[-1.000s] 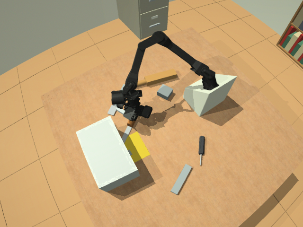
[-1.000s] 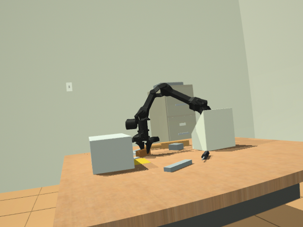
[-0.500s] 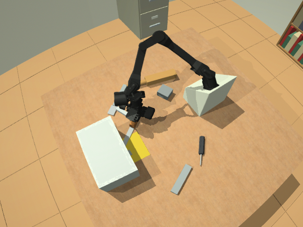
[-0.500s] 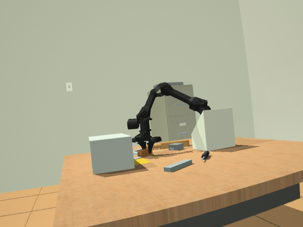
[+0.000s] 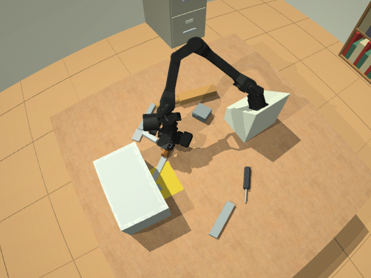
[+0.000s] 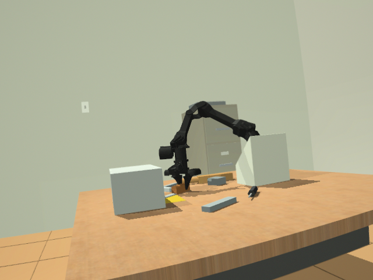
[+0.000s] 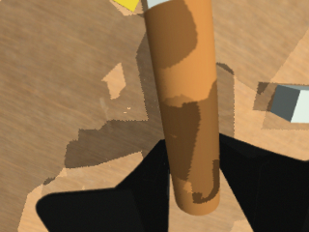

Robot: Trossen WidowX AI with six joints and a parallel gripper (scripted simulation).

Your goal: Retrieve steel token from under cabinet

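My gripper (image 6: 183, 186) (image 7: 188, 141) is shut on the orange handle (image 5: 164, 153) (image 6: 179, 189) (image 7: 185, 87) of a tool, low over the table. The tool's flat pale blade (image 5: 160, 165) runs toward the white cabinet (image 5: 131, 185) (image 6: 138, 191) and over the edge of the yellow marked area (image 5: 174, 182) (image 6: 175, 199) (image 7: 127, 3); its tip is hidden at the cabinet's front edge. A small grey flat piece, seemingly the token (image 5: 160, 187), shows in the shaded part of the yellow area beside the cabinet; the cabinet may hide part of it.
A white bar (image 5: 149, 136) (image 7: 300, 106) and a long grey piece lie beside the gripper. A grey block (image 5: 202, 112) (image 6: 216, 181) and a wooden block (image 5: 197, 94) lie behind. A screwdriver (image 5: 246, 178) (image 6: 253, 191) and a grey bar (image 5: 221, 219) (image 6: 219, 204) lie farther from the cabinet.
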